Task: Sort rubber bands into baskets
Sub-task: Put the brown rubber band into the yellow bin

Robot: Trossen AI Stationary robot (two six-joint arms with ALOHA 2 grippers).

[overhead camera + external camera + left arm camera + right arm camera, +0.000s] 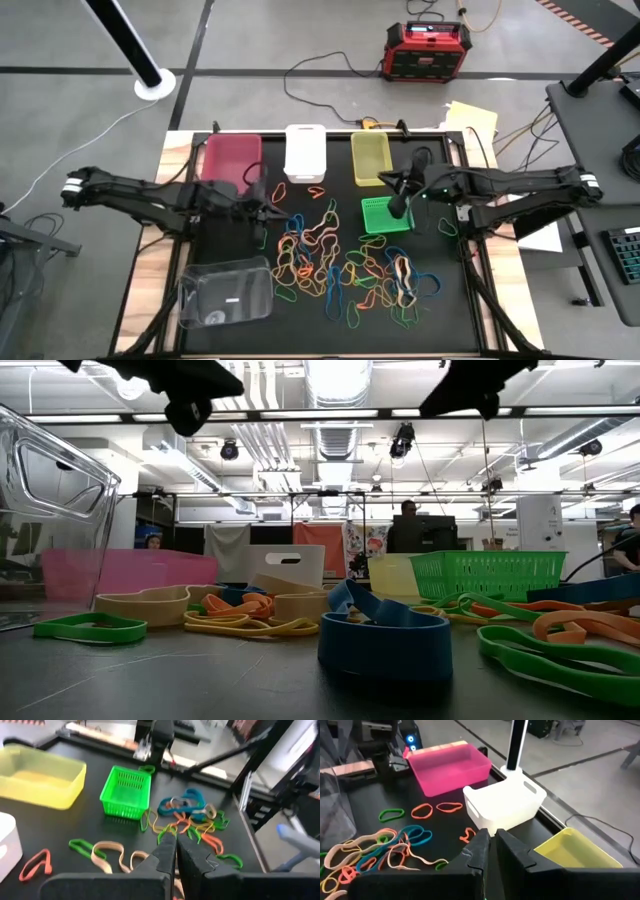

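The left gripper [268, 205] hangs clenched and empty at the table's left-centre, the rubber bands [345, 270] piled toward its four o'clock. The right gripper [397, 208] hovers over the green basket [386, 214], fingers pinched together, holding nothing I can make out; the pile spreads from its six to eight o'clock. Both sit near; open table lies toward the front edge.

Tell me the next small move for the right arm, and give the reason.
Probably open the right gripper and lower it toward the rubber bands below the green basket. Its fingers look shut with nothing visible between them, it hangs over that basket, and the bands still lie loose on the table. The left gripper is shut too, near the pink basket.
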